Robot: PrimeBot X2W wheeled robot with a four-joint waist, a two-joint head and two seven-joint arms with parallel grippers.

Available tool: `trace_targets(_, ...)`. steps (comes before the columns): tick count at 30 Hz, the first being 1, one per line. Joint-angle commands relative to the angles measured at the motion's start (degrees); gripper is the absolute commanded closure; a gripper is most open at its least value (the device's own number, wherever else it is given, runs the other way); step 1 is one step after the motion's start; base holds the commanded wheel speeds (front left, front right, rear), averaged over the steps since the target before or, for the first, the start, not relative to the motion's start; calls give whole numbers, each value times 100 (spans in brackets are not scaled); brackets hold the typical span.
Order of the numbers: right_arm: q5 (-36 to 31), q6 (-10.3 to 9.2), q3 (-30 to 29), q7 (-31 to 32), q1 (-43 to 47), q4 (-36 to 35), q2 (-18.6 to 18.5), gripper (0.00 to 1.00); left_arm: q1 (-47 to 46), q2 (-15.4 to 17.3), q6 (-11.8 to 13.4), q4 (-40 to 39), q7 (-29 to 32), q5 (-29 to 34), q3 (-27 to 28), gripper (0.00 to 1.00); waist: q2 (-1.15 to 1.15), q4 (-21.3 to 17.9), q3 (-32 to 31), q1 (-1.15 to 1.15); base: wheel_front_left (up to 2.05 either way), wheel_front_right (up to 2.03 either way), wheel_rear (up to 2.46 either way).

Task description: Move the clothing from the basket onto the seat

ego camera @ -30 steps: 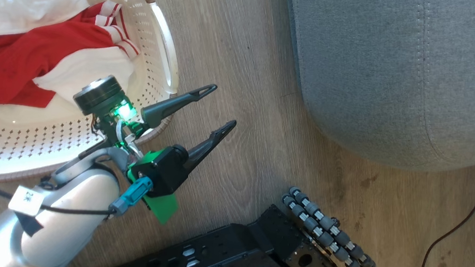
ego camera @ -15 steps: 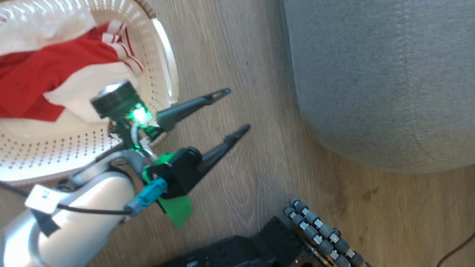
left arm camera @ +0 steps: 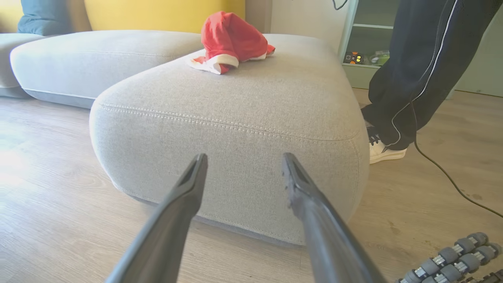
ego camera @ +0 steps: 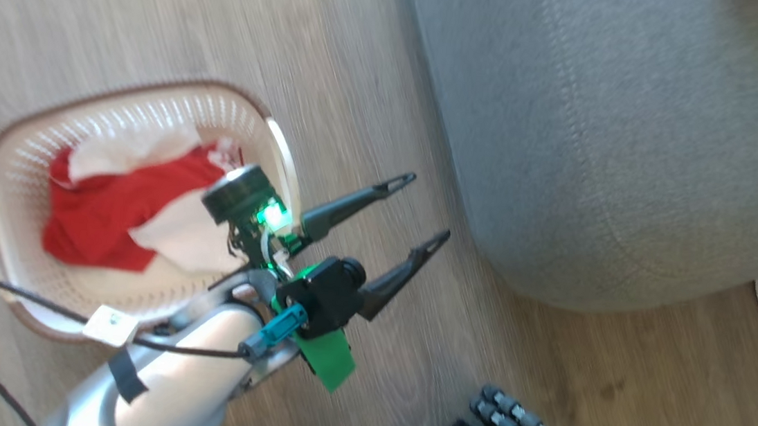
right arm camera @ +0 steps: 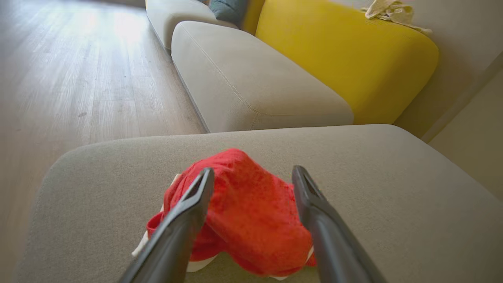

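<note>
Where the seat (left arm camera: 235, 98) rests, pale wood floor (left arm camera: 59, 204) spreads.

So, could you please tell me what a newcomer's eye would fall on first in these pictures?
The bright red garment heaped on top of the grey seat, seen between the open fingers of the right gripper. Next, more red and white clothing lying in the cream basket on the wooden floor, beside the open left gripper. A person's dark trouser leg stands right by the seat.
</note>
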Motion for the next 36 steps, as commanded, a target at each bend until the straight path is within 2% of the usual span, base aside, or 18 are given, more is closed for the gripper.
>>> trace_targets(1, 83, -2, 83, -11, 125, -228, -208, 0, 70, -74, 14, -185, -27, -44, 175, 0, -1, 132, -522, 0, 0, 0, 0)
trace_targets(4, 374, -2, 232, -12, 245, -725, -339, 0, 202, -262, 46, -208, -27, -55, 310, 0, -1, 296, -929, 0, 0, 0, 0)
trace_targets(8, 855, -2, 383, -13, 600, -1855, -458, 0, 367, -469, 154, -313, -27, -68, 652, 0, -1, 550, -1371, 0, 0, 0, 0)
trace_targets(9, 1074, -2, 516, -13, 839, -2381, -460, 0, 444, -521, 209, -369, -27, -49, 848, 0, -1, 651, -1531, 0, 0, 0, 0)
trace_targets(16, 1251, -2, 1046, -13, 1571, -4006, -412, 0, 678, -635, 388, -515, -27, 17, 1512, 0, -1, 1083, -2002, 0, 0, 0, 0)
trace_targets(21, 1315, -2, 1217, -13, 2118, -4846, -277, 0, 935, -795, 608, -563, -27, -19, 2059, 0, -1, 1408, -2290, 0, 0, 0, 0)
trace_targets(28, 1315, -2, 1426, -14, 3098, -5463, 54, 0, 1375, -1057, 1050, -545, -27, -118, 3159, 0, -1, 1754, -2509, 0, 0, 0, 0)
trace_targets(36, 1576, -2, 1319, -14, 4238, -5688, 511, 0, 1702, -1214, 1316, -316, -27, 4, 3609, 0, -1, 2118, -2653, 0, 0, 0, 0)
